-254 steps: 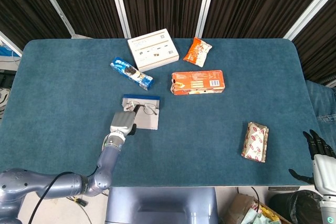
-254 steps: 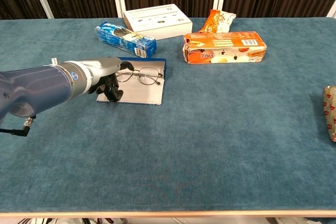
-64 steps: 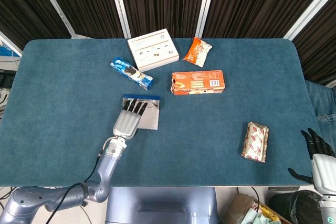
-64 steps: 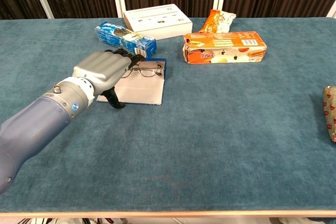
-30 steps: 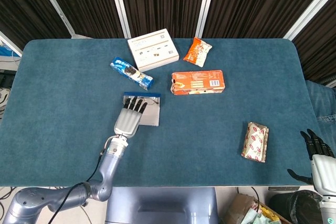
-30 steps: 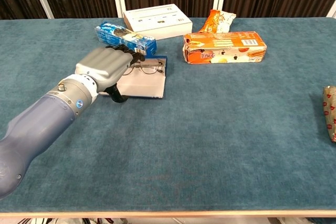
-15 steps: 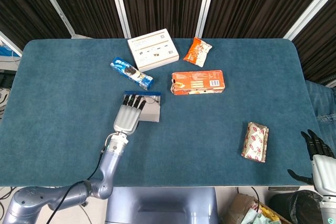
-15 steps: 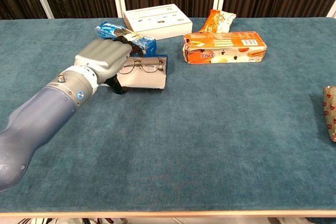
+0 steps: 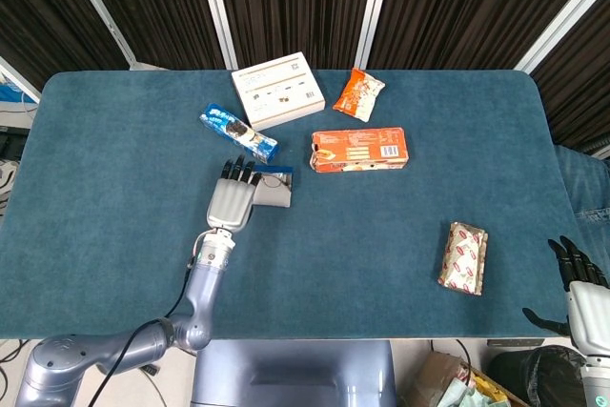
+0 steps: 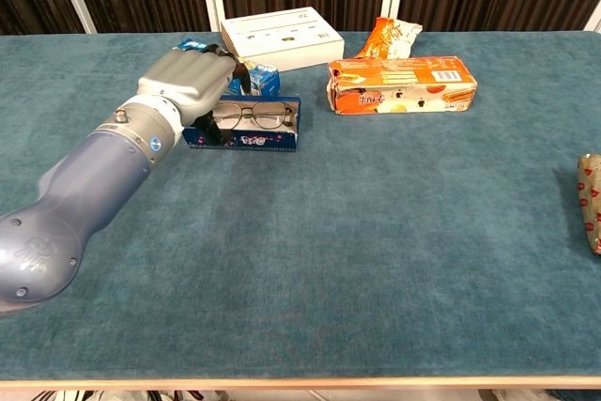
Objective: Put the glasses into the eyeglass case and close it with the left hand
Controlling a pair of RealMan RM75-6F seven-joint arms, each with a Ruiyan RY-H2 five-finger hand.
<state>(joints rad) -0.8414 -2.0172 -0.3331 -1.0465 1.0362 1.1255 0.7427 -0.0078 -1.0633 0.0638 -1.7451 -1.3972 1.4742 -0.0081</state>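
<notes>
The eyeglass case (image 10: 246, 137) stands half folded on the blue table, its blue patterned flap tilted up toward the chest camera. The thin-framed glasses (image 10: 252, 117) lie inside, just behind the flap's upper edge. My left hand (image 10: 185, 83) covers the case's left end, fingers stretched over the top and thumb down at the flap. From the head view the left hand (image 9: 232, 199) lies flat over the grey case (image 9: 274, 192), and the glasses are only partly visible. My right hand (image 9: 576, 279) hangs off the table's near right corner, holding nothing, fingers apart.
A blue biscuit packet (image 9: 238, 132) lies just behind the case, close to my fingers. Further back are a white box (image 9: 277, 90), an orange snack bag (image 9: 358, 93) and an orange carton (image 9: 359, 150). A wrapped snack (image 9: 463, 256) lies near the right front.
The case's flap has swung up from flat to steeply tilted, lifted by my left hand, which moved away from me toward the biscuit packet. The right hand stayed put.
</notes>
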